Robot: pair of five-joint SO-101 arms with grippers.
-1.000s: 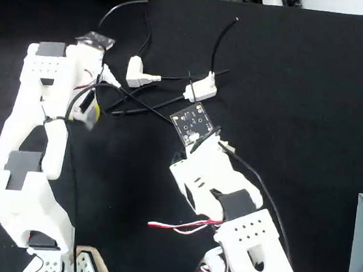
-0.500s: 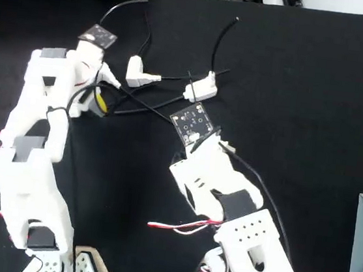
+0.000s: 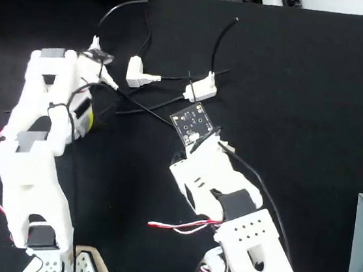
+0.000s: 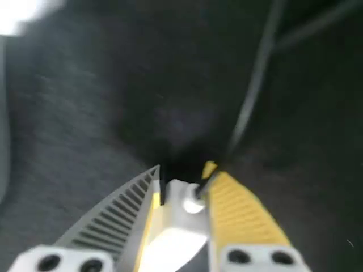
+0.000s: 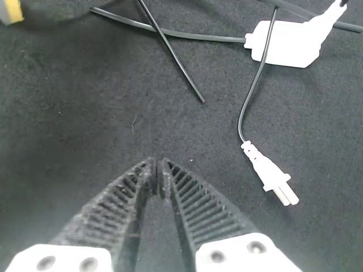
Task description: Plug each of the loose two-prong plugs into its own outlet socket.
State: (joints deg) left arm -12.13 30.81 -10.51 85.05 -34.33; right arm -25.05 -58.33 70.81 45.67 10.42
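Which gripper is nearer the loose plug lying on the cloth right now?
Right. The right gripper rests shut just beside the plug; the left gripper is farther off, beyond the crossed cords, closing on a second plug.

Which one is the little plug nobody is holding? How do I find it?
Start at the right gripper, shut over the black table. Beside it lies a small white plug on a thin black cord. Unlike the bigger socket block farther off, it has two stubby prongs; unlike the other plug between the left gripper's closing fingers, it lies free.
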